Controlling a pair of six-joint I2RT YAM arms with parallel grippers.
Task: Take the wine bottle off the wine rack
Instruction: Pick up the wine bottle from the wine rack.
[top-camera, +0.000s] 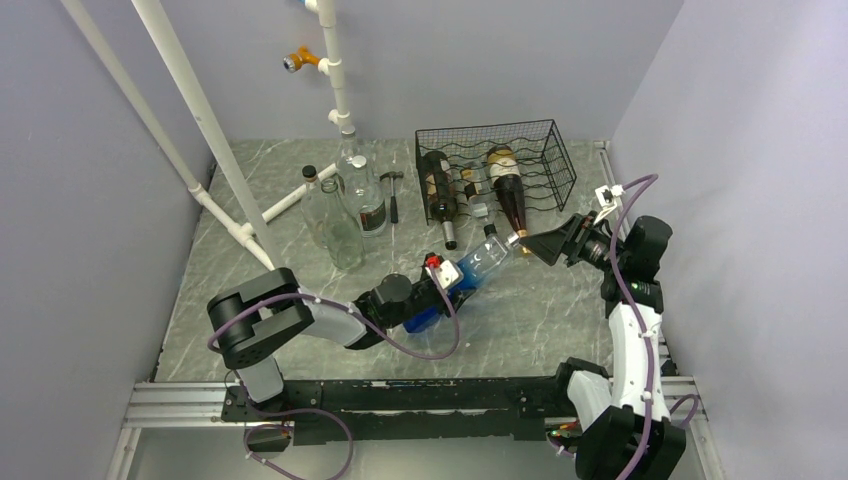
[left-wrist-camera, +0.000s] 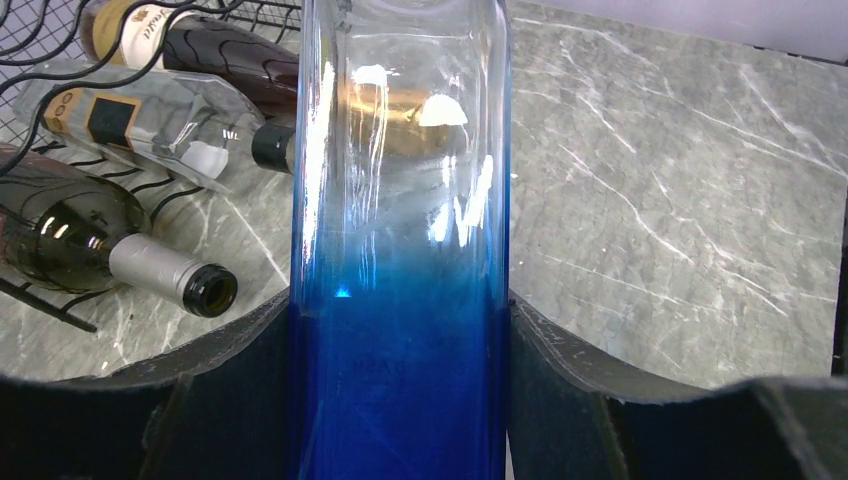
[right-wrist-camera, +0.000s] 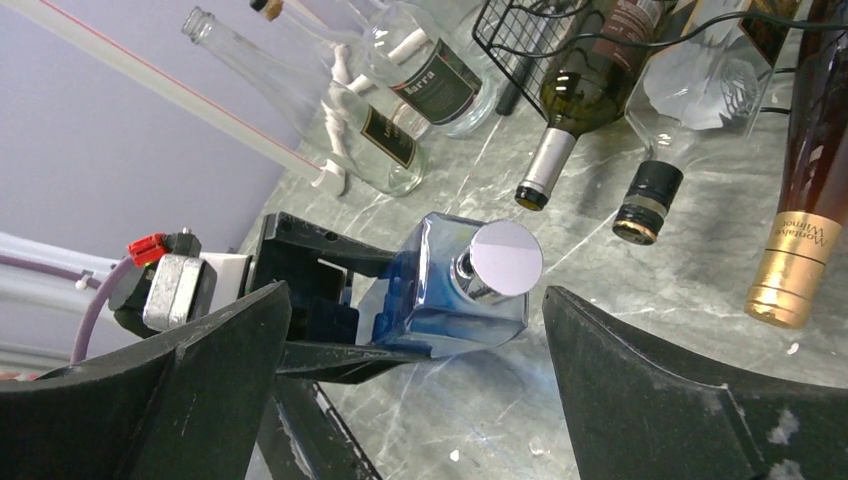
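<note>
Parts of the blue bottle (top-camera: 478, 266) go unseen in every view. From above its middle is buried under the left gripper (top-camera: 455, 283). The left wrist camera cuts it off at top and bottom, and the right wrist camera shows mostly its silver cap (right-wrist-camera: 505, 260). Both wrist views catch only a corner of the wine rack (top-camera: 558, 160).

The left gripper's fingers (left-wrist-camera: 220, 370) press against both sides of the blue bottle. It sits angled at the centre of the overhead frame, outside the rack and just below it in the picture. The right gripper (top-camera: 527, 242) stands with jaws wide apart just right of the cap, holding nothing.

Grey marbled tabletop (top-camera: 560, 310) floors a pale lavender booth, with white pipes (top-camera: 200, 110) slanting through the upper left.

Three bottles lie in the rack: a dark bottle (top-camera: 436, 188), a clear bottle (top-camera: 470, 186) and a brown bottle (top-camera: 507, 190) with a gold neck. Four upright glass bottles (top-camera: 343, 235) stand left of the rack, beside one hammer (top-camera: 392, 192).
</note>
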